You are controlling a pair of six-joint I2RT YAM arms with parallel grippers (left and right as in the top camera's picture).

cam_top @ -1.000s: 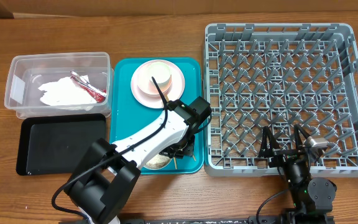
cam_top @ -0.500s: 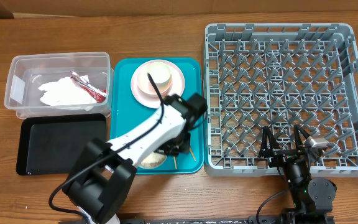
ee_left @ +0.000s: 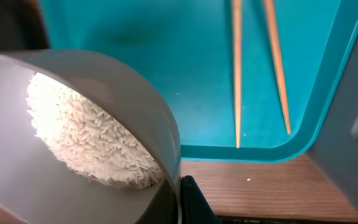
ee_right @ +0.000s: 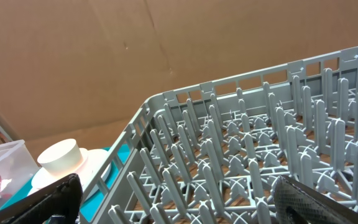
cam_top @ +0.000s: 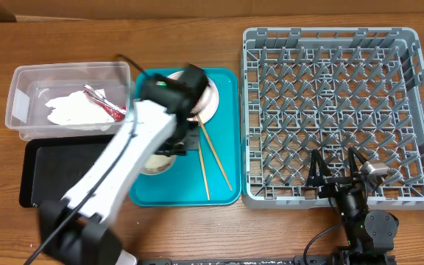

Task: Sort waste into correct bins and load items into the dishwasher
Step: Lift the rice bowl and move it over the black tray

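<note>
My left gripper is shut on the rim of a whitish bowl holding white rice, at the left edge of the teal tray. In the left wrist view one finger pinches the bowl wall. Two wooden chopsticks lie on the tray. A pink plate with a white cup sits at the tray's back, partly hidden by the arm. A crumpled napkin and red wrapper lie in the clear tub. My right gripper is open over the grey dish rack. No pink bowl shows.
The shallow black tray lies in front of the clear tub, just left of the held bowl. The left arm crosses the teal tray's left side. The dish rack's upright pegs fill the lower right of the right wrist view.
My left gripper has carried the rice bowl from the tray's front middle up and left to the tray's left edge. The chopsticks are now uncovered. The right arm has not moved.
</note>
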